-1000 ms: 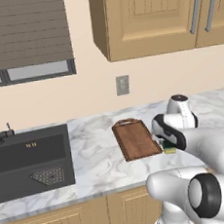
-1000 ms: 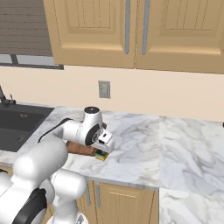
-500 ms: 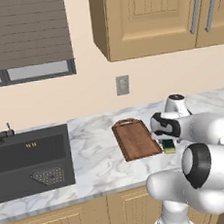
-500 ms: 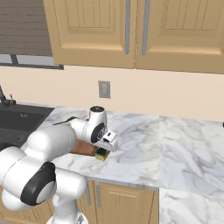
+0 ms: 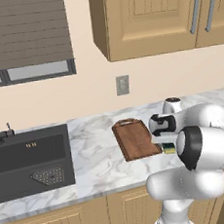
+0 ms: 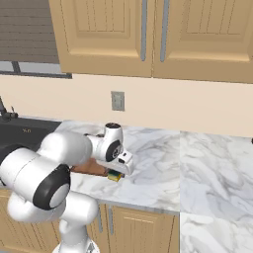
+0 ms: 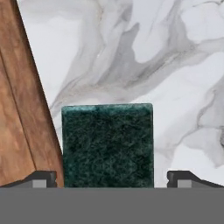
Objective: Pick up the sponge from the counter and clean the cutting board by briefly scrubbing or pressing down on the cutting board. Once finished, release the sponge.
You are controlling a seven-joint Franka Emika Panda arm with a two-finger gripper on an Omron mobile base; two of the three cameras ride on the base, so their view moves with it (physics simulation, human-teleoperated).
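- Directly below the gripper (image 7: 111, 178), the sponge (image 7: 107, 144) lies on the marbled white-grey counter (image 7: 175, 65), its fuzzy dark green scrub face up.
- Fingertips (image 7: 40, 178) stand spread, one either side of the block.
- Grainy reddish-brown cutting board (image 7: 19, 109) sits just beside it.

The worktop (image 5: 98, 149) is seen from behind the arm, forward and down, from its left and from its right; the cutting board (image 5: 135, 140) is shared by both. The sponge (image 7: 107, 145) is viewed closely from straight above.
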